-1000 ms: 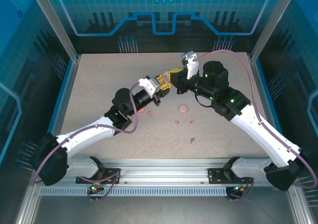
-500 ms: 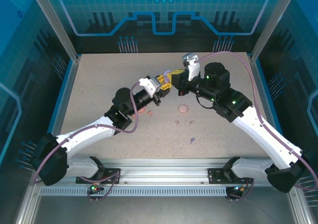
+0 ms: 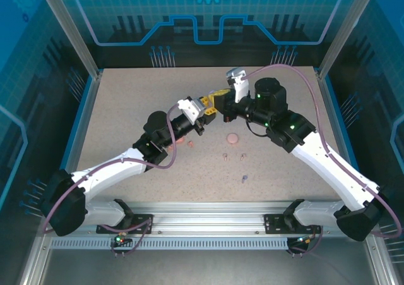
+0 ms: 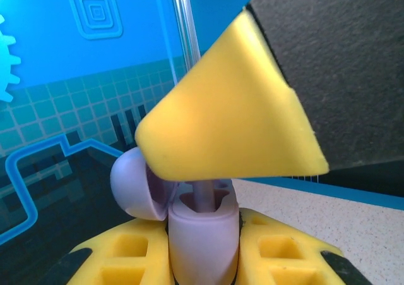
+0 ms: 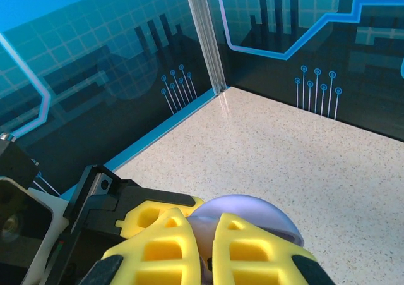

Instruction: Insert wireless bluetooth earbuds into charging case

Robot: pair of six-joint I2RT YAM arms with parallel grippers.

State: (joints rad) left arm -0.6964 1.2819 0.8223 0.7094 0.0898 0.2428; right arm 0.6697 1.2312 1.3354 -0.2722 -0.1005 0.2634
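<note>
Left gripper (image 3: 209, 105) and right gripper (image 3: 219, 98) meet tip to tip above the middle of the speckled beige table (image 3: 126, 108) in the overhead view. Loose below them lie one round pink case (image 3: 233, 138), two coral-orange pieces (image 3: 191, 145) beside the left forearm that are too small to make out, two pale pink earbuds (image 3: 225, 155) and one purple earbud (image 3: 243, 179), lowest in the frame. From the left wrist, its two yellow fingers (image 4: 278, 250) at the bottom edge clamp one open lilac charging case (image 4: 202, 241), lid swung left. A second purple earbud (image 4: 203, 200) stands stem-down in it under one right finger. From the right wrist, two yellow fingers (image 5: 252, 250) are closed to a slit on that bud, with the lilac lid just behind.
</note>
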